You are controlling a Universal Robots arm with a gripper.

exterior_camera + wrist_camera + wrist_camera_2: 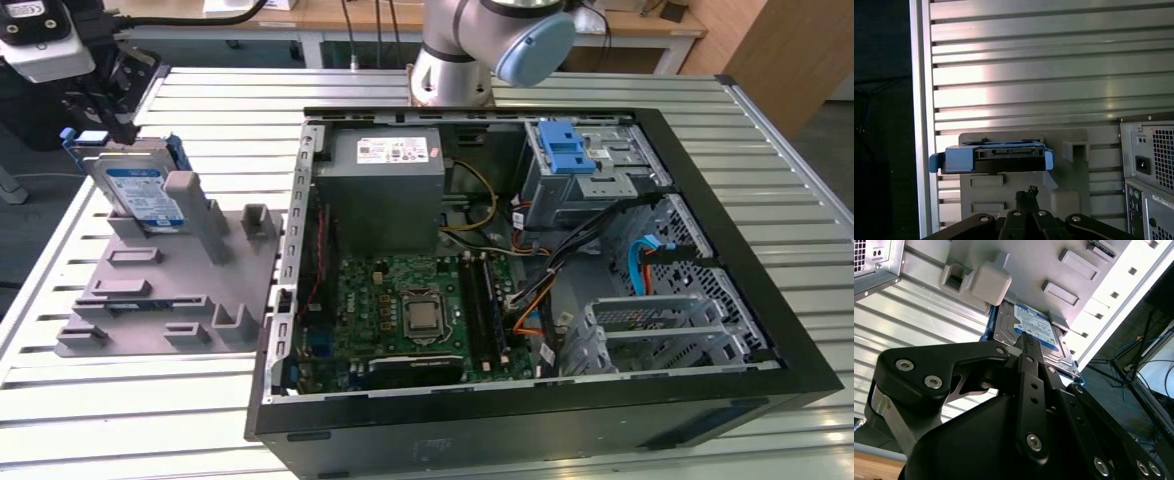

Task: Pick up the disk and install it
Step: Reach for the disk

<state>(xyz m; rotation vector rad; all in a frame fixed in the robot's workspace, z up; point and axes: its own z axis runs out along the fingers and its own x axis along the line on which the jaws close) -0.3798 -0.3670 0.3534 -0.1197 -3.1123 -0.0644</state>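
The disk (pixel 140 192) is a silver hard drive with a blue-and-white label and blue side rails. It stands on edge in a slot of the grey holder (pixel 160 290), on the exterior view's left. My gripper (pixel 104 118) hovers just above and behind its top edge and does not touch it. In the first wrist view the black fingertips (pixel 1027 192) meet, shut on nothing, a short way from the disk's connector end (pixel 994 156). In the second wrist view a finger (pixel 1024 340) points at the disk's label (pixel 1036 330).
The open computer case (pixel 747 330) lies on the slatted metal table (pixel 147 420), to the exterior view's right of the holder. Inside are the grey power-supply box (pixel 387 170), the motherboard (pixel 400 310) and a grey drive bay (pixel 601 180) with a blue latch (pixel 567 150). The arm's base (pixel 461 60) stands behind the case.
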